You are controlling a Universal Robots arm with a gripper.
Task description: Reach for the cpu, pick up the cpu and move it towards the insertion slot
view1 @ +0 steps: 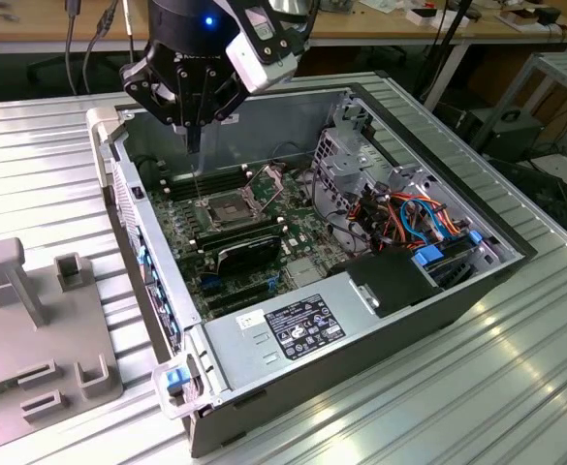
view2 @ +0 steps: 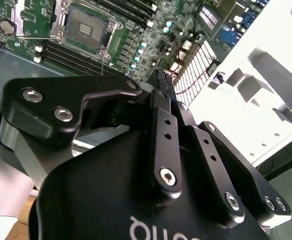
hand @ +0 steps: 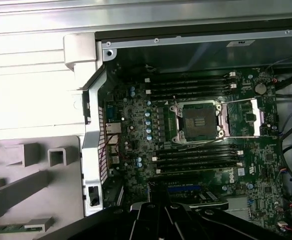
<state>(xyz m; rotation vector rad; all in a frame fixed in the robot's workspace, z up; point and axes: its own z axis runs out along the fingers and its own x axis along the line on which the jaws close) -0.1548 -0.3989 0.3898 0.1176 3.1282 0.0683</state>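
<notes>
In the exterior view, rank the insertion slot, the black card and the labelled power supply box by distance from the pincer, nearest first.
From the pincer:
1. insertion slot, on the board just under it.
2. black card, beside the slot on the side nearer the camera.
3. power supply box, farthest, nearest the camera.

We are looking at a robotics lab. A ribbed aluminium table (view1: 516,387) carries an opened desktop computer case (view1: 264,121) (its motherboard (view1: 181,232) laid bare) beside a grey fixture plate (view1: 2,339). A robot arm (view1: 215,39) hangs above, and wooden workbenches (view1: 31,24) with dangling cables (view1: 73,48) line the back.
</notes>
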